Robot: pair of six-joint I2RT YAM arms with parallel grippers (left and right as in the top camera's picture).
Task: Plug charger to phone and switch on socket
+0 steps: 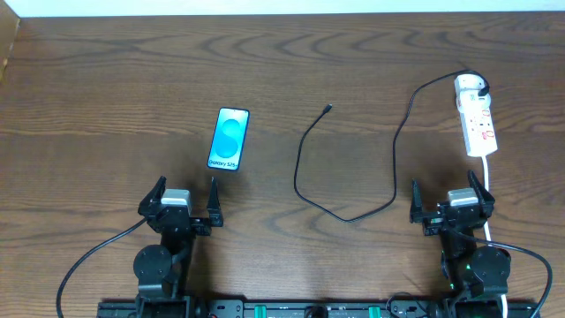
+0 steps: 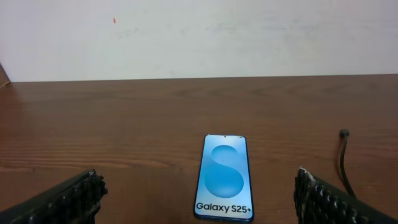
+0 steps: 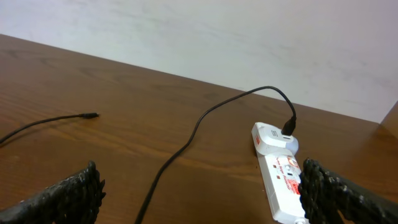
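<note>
- Dark wooden table [image 1: 88,88] holds a slim cyan-screened smartphone [image 1: 229,139] just ahead of the left gripper [image 1: 186,191], jaws wide, empty.
- Long thin black charger cable [image 1: 297,168] loops mid-table, plugged into white plastic power strip [image 1: 478,119].
- Near it, right gripper [image 1: 447,188] spread wide, empty.

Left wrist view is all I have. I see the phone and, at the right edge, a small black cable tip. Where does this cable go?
Observer: The charger cable loops across the table to a white plug sitting in the far end of a power strip.
Operator: Where does this strip lie?
Observer: On the right side of the table, just ahead of the right gripper.
Operator: Does that gripper hold anything?
Observer: No, its jaws stand open with nothing between them.
</note>
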